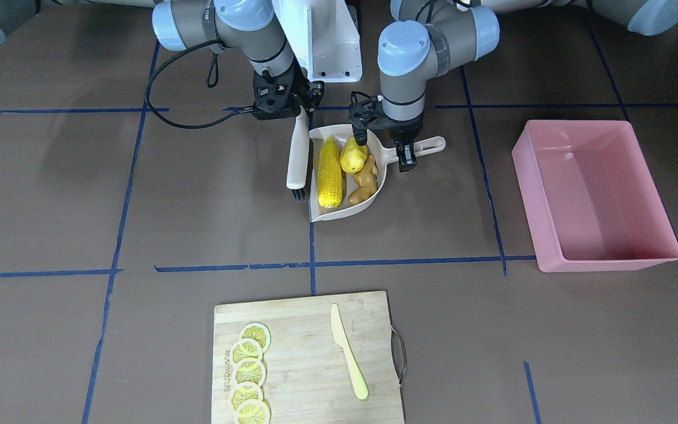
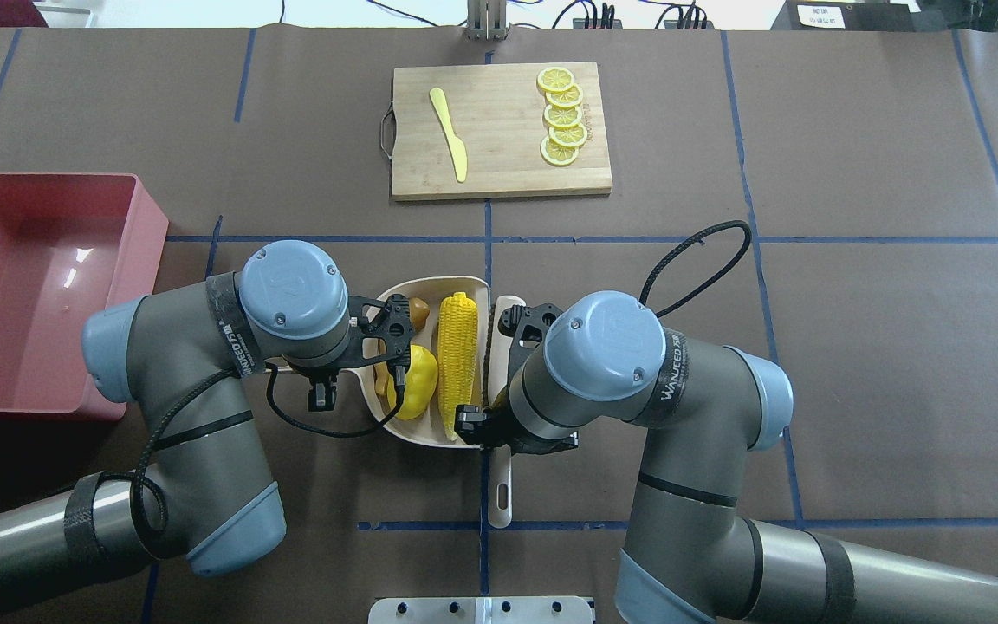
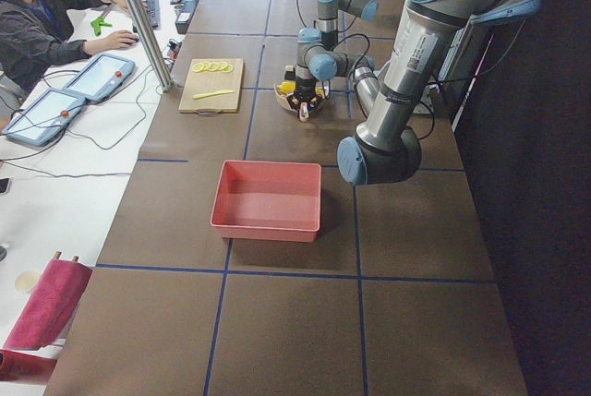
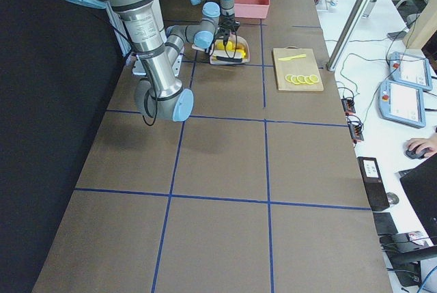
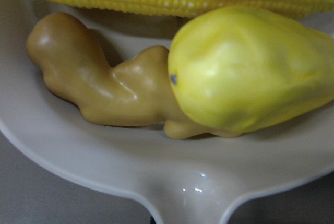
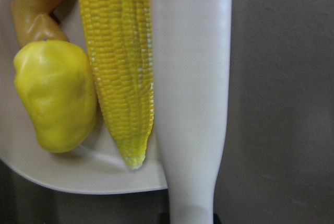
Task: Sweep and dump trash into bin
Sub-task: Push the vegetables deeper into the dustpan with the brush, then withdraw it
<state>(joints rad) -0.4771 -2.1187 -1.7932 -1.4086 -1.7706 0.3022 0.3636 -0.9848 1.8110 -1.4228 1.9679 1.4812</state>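
Note:
The corn cob (image 1: 329,172), the yellow potato lump (image 1: 352,156) and the tan ginger root (image 1: 365,182) all lie inside the beige dustpan (image 1: 339,213). My left gripper (image 1: 408,156) is shut on the dustpan's handle (image 1: 430,144). My right gripper (image 1: 299,113) is shut on the white brush (image 1: 296,159), which stands along the dustpan's side next to the corn (image 6: 120,67). The pink bin (image 1: 598,194) stands empty on my left, apart from the dustpan. The left wrist view shows the ginger (image 5: 94,78) touching the potato (image 5: 250,72).
A wooden cutting board (image 1: 306,330) with lemon slices (image 1: 249,371) and a pale yellow knife (image 1: 348,353) lies at the far side of the table. An operator (image 3: 37,8) sits at a side desk with tablets.

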